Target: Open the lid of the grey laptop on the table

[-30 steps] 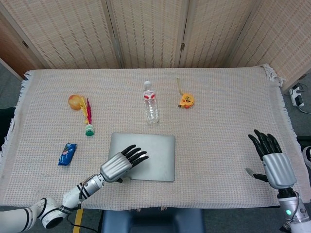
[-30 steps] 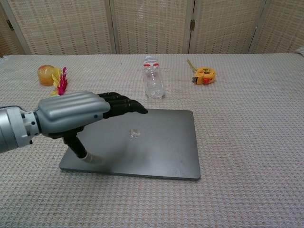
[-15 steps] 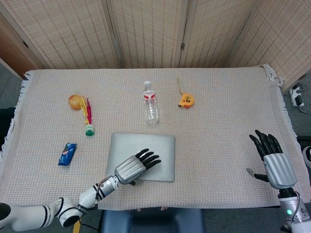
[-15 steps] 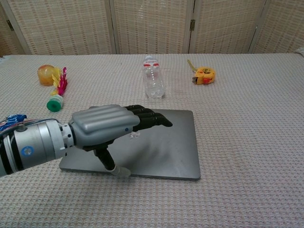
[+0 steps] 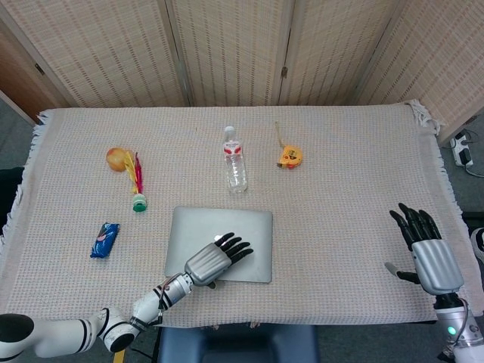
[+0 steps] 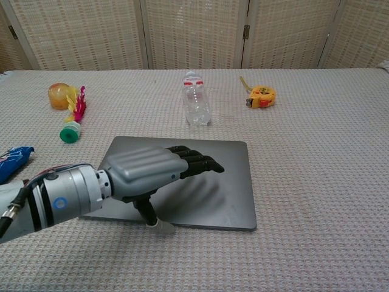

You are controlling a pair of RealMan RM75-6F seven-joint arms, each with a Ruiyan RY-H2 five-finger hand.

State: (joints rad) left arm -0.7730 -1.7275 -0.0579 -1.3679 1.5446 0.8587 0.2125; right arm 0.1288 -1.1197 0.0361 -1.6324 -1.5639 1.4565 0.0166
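The grey laptop [image 5: 219, 234] [image 6: 225, 182] lies shut and flat near the table's front edge. My left hand [image 5: 215, 259] [image 6: 155, 173] hovers over the laptop's front half, palm down, its dark fingers [image 6: 200, 163] stretched toward the lid's middle. Its thumb hangs down at the laptop's front edge; whether it touches the edge I cannot tell. It holds nothing. My right hand [image 5: 427, 253] stands open at the table's right front, fingers spread, far from the laptop; the chest view does not show it.
A clear water bottle [image 5: 235, 160] [image 6: 196, 98] lies just behind the laptop. A yellow tape measure [image 5: 289, 156] [image 6: 262, 94] sits back right. An orange ball [image 5: 116, 158], a shuttlecock [image 5: 138, 181] and a blue packet [image 5: 105, 239] lie to the left. Folding screens stand behind the table.
My left hand has slid rightward along the laptop's front edge, from its left corner to near the middle. The lid stays flat. The right hand has barely moved.
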